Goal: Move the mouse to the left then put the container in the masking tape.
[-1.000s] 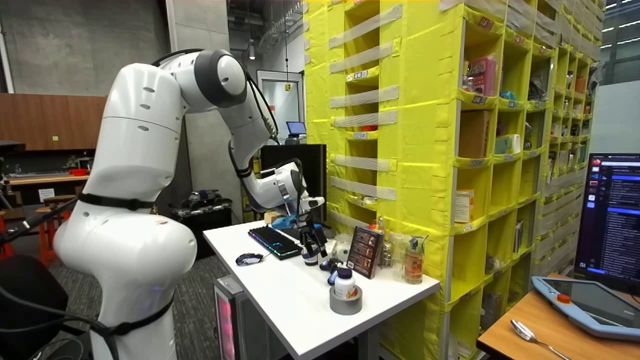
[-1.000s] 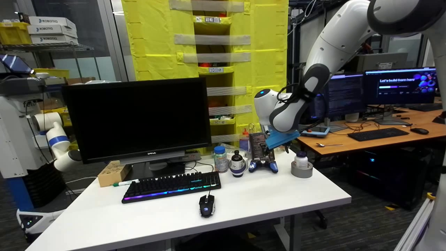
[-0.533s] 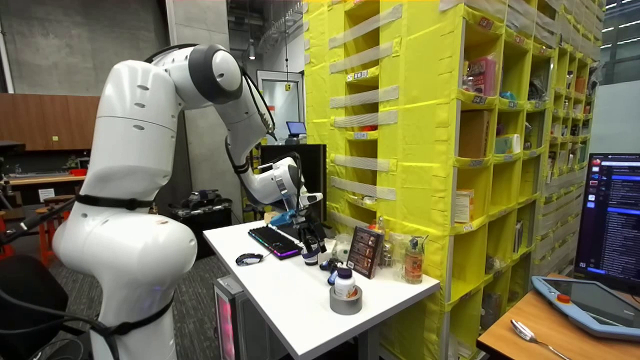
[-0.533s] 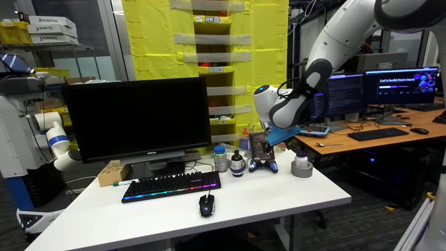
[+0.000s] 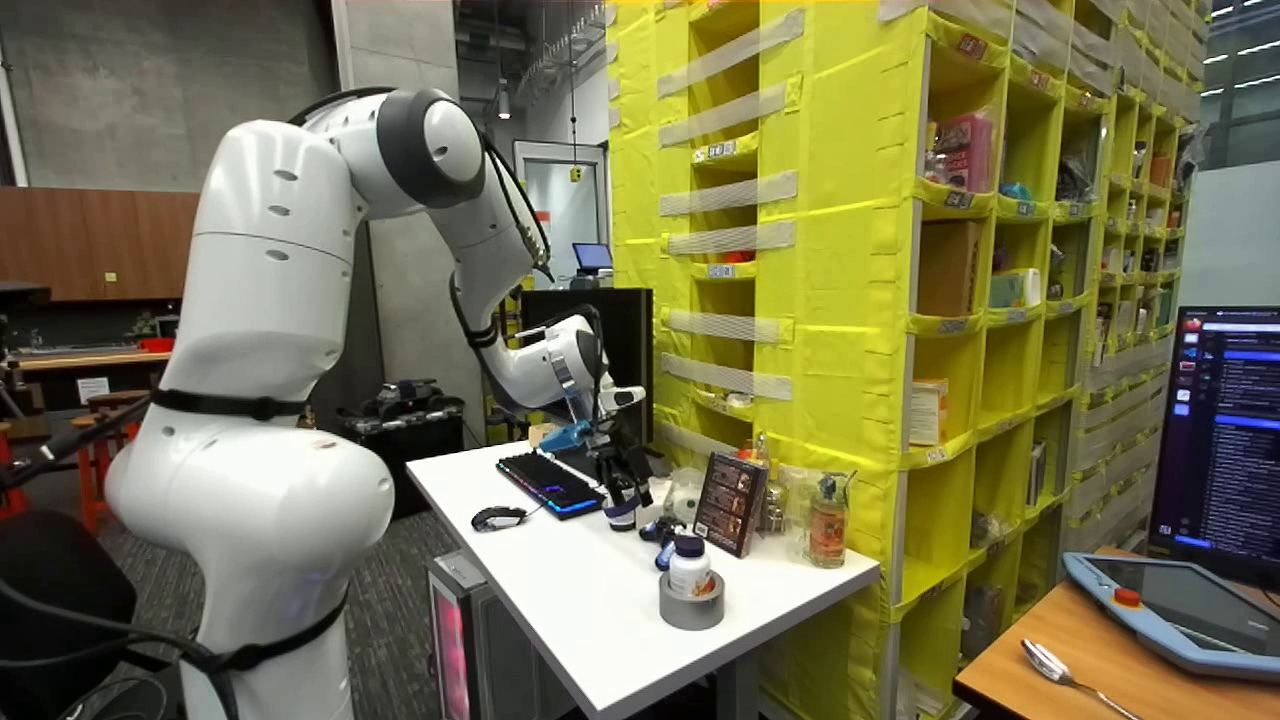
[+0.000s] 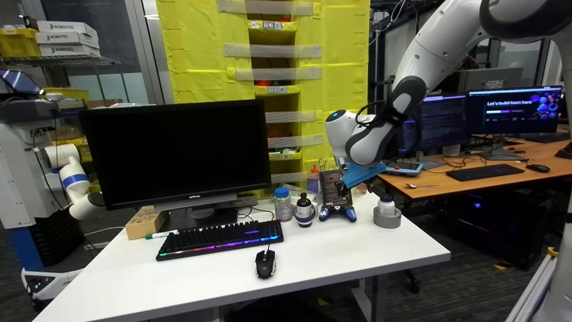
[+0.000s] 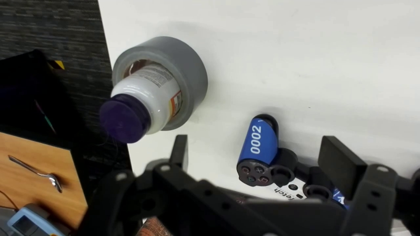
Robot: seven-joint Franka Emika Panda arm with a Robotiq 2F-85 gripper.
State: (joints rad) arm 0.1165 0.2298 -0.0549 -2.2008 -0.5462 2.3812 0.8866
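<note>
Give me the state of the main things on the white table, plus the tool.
tool: open, empty
container: capped, standing in the masking tape
masking tape: flat, container in its hole
keyboard: backlight on
mouse: ungripped, in front of the keyboard
monitor: screen dark
blue-lidded jar: closed
dark bottle: capped
game controller: ungripped

Bottle (image 7: 146, 93): glossy plastic, paper-like label (image 7: 155, 74). Lid (image 7: 123, 118): smooth plastic. Tape roll (image 7: 194, 70): smooth, matt. Mouse (image 6: 265, 264): plastic. Finger pads (image 7: 338, 164), 2: matt. Table (image 7: 311, 59): smooth, faint sheen. Spoon (image 7: 42, 174): polished metal. Desk (image 7: 26, 188): wood-look. Carpet (image 7: 65, 26): rough, matt.
</note>
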